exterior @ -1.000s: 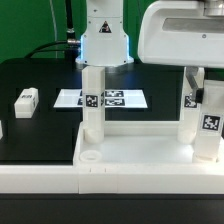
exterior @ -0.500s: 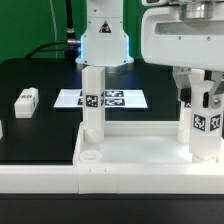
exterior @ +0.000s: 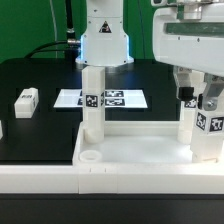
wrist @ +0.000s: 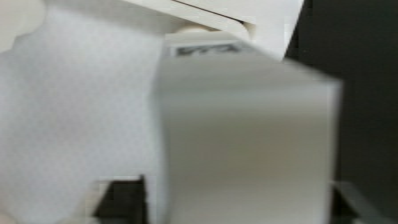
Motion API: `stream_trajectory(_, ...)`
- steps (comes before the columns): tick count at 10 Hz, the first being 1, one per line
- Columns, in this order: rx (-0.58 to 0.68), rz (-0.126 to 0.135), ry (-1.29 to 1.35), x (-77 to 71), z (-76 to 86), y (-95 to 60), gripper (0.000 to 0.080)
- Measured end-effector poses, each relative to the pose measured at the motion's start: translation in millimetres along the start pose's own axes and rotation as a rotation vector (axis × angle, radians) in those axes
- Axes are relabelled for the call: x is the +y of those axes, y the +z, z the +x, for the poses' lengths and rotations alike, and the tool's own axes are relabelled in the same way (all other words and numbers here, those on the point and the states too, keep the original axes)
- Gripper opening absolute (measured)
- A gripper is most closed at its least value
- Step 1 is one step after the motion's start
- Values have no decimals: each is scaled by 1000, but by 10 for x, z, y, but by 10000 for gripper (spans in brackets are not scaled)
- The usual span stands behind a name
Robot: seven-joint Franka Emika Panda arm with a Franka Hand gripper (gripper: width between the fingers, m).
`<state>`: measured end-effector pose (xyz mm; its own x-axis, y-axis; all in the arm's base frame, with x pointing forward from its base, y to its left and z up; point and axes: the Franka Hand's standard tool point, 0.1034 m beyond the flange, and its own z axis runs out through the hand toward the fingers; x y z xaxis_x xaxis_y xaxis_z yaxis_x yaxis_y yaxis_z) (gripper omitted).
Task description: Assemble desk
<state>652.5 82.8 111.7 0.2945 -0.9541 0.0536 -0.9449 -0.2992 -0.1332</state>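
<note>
My hand (exterior: 199,99) closes on the top of the right-hand leg (exterior: 207,140), one dark finger on each side, as far as the exterior view lets me judge. The leg stands upright at the corner of the tabletop (exterior: 140,150) on the exterior view's right. I take it I grip high on the block so the foot stays free to seat in its corner socket, and upright so it goes in straight.

The tabletop lies flat on the black table (exterior: 40,130), rim up, so the sockets face me. The left-hand leg (exterior: 93,110) already stands in a far corner, marker facing the camera. A loose leg (exterior: 25,99) lies on its side well apart, on the exterior view's left, likely waiting its turn. The marker board (exterior: 125,99) lies flat behind the tabletop.

Much is hidden. The arm's white casing covers my wrist and the leg's top end, and the picture's edge cuts the leg's far side. The white shapes at that corner overlap, and I cannot separate them. Whether the foot is fully home is hidden by the rim. The wrist view gives a blurred white block (wrist: 240,140) between my dark fingertips, with the tabletop and black table beside it.
</note>
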Motion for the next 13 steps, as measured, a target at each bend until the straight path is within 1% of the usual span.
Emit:
stream_trajectory(1,4,7,-150,-43,17,-36,498)
stream_trajectory(2,2,14,-258,-77,-46,-43,617)
stream_trajectory(3,-4,18,-361,-79,-169,-20,639)
stream_trajectory(4,0,18,-381,-76,-291,-24,639)
stream_trajectory(6,8,16,-537,-72,-245,-23,648)
stream_trajectory(7,13,12,-637,-77,-253,-30,649)
stream_trajectory(8,31,1,-839,-104,-255,-61,649)
stream_trajectory(9,44,2,-1042,-116,-206,-77,649)
stream_trajectory(10,47,1,-1234,-106,-136,-55,649)
stream_trajectory(11,43,-1,-1321,-103,-122,-49,649)
stream_trajectory(12,47,-6,-1334,-100,-112,-48,649)
stream_trajectory(13,47,-6,-1323,-100,-110,-48,622)
